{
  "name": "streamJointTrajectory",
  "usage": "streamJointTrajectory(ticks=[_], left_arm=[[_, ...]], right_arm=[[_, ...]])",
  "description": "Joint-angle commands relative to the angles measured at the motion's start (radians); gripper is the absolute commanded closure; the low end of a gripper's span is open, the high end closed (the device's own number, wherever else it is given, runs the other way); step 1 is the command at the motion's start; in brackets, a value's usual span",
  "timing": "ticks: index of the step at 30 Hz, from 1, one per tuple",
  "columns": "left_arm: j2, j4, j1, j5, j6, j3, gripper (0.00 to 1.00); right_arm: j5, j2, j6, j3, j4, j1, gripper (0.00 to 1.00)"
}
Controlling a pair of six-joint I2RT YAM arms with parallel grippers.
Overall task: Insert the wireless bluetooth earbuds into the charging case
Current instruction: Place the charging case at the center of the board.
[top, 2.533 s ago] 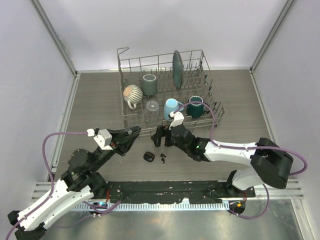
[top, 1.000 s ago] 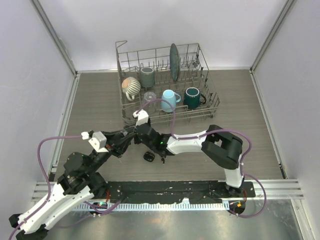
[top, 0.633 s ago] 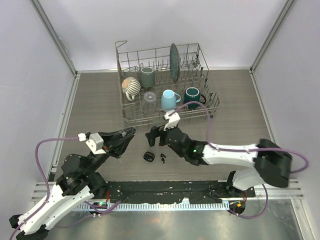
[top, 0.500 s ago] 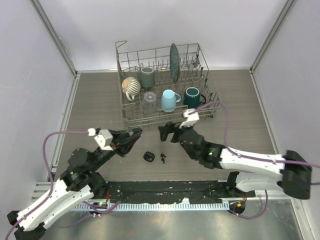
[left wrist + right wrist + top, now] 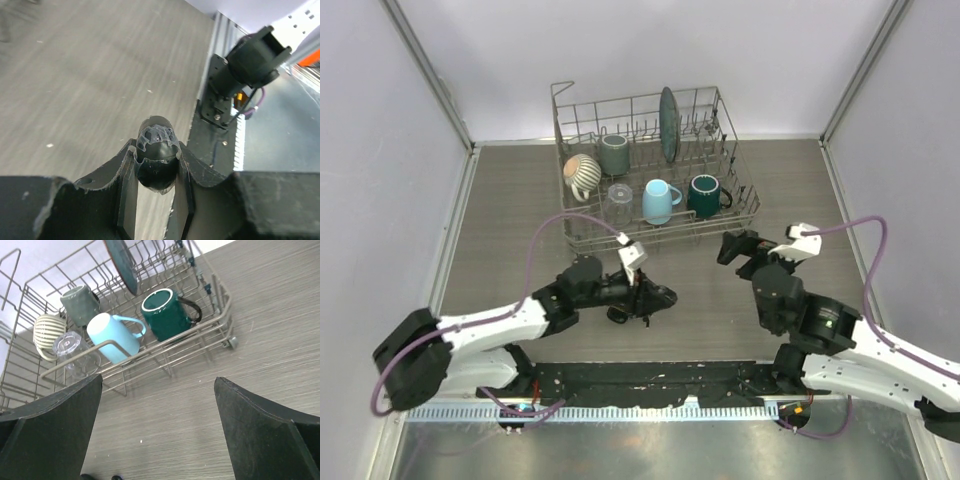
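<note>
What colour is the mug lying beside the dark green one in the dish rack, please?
The mug is light blue, clearest in the right wrist view.

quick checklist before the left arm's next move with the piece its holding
1. Left gripper grip: ok, jaws shut on a small glossy black rounded piece.
2. Piece seated squarely: cannot tell, only its rounded end shows between the jaws.
3. Charging case located: ok, it lies on the table close beside the left gripper.
4. Case lid open: cannot tell, too small and dark.
5. Right gripper out of the way: ok, jaws wide open, nothing between them, off to the right of the case.
6. Dish rack clear of the path: ok, it stands farther back, apart from both grippers.
</note>
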Motion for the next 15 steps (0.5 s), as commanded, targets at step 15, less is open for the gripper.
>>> streamJointTrajectory(ticks=[15], left_arm=[[0.743,0.437,-0.239,-0.059,-0.199,0.313,0.92]], right_arm=[[0.076,-0.106,0.019,0.038,-0.102,-0.003,0.0]])
